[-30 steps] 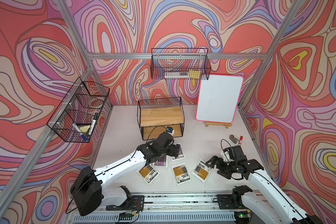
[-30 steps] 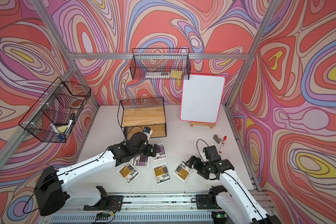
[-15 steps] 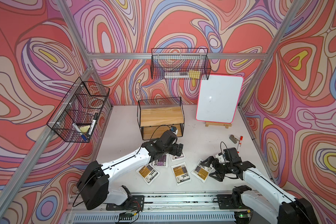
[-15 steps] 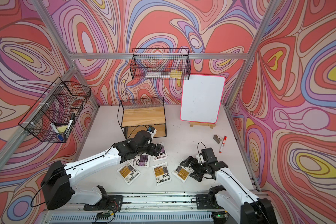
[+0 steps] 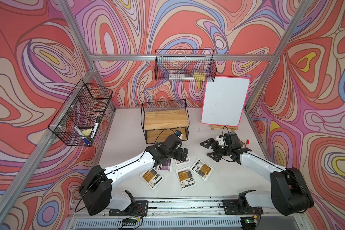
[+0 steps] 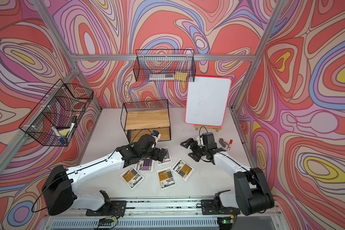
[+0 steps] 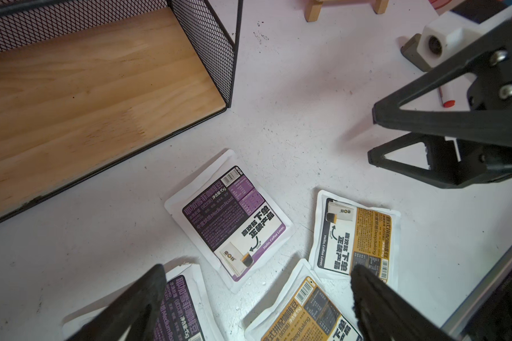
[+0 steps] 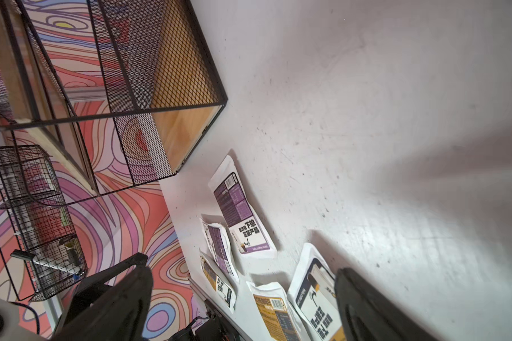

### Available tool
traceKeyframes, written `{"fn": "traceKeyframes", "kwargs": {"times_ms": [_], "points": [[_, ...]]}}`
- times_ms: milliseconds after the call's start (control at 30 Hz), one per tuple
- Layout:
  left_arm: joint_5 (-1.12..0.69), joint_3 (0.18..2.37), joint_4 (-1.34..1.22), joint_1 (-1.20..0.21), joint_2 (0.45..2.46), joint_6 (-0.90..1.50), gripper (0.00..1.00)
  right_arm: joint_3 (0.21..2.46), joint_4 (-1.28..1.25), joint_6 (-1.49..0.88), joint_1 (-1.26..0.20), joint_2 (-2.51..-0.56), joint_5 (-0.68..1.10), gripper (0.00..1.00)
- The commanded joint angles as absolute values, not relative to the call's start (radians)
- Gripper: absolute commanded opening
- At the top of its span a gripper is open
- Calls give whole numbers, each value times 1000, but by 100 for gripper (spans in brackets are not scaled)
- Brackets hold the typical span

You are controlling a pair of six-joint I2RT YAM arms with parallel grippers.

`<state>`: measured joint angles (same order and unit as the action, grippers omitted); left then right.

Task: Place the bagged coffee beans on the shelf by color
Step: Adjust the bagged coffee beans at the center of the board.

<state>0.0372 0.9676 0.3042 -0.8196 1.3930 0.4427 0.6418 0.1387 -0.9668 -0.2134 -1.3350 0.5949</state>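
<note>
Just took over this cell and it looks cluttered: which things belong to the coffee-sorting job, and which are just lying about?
Job: three orange-yellow pouches and two purple pouches, all lying on the table; the two-tier wooden shelf.

Lying about: whiteboard on its easel, red marker, small grey block, two wire baskets on the walls.

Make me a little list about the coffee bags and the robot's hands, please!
Orange bags: three, lying flat on the table
Purple bags: two, on the table, nearer the shelf
Shelf: both wooden boards bare
Left hand: open, over the purple bags
Right hand: open, holding nothing
</note>
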Motion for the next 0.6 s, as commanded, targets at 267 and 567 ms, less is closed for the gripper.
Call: {"fn": "traceKeyframes", "kwargs": {"times_ms": [267, 567], "points": [[-35, 1009, 369, -873, 1487, 395, 99, 517, 474, -828, -219, -1056, 520, 98], [-26, 1084, 392, -932, 1616, 326, 99, 388, 537, -883, -219, -898, 597, 97]]}}
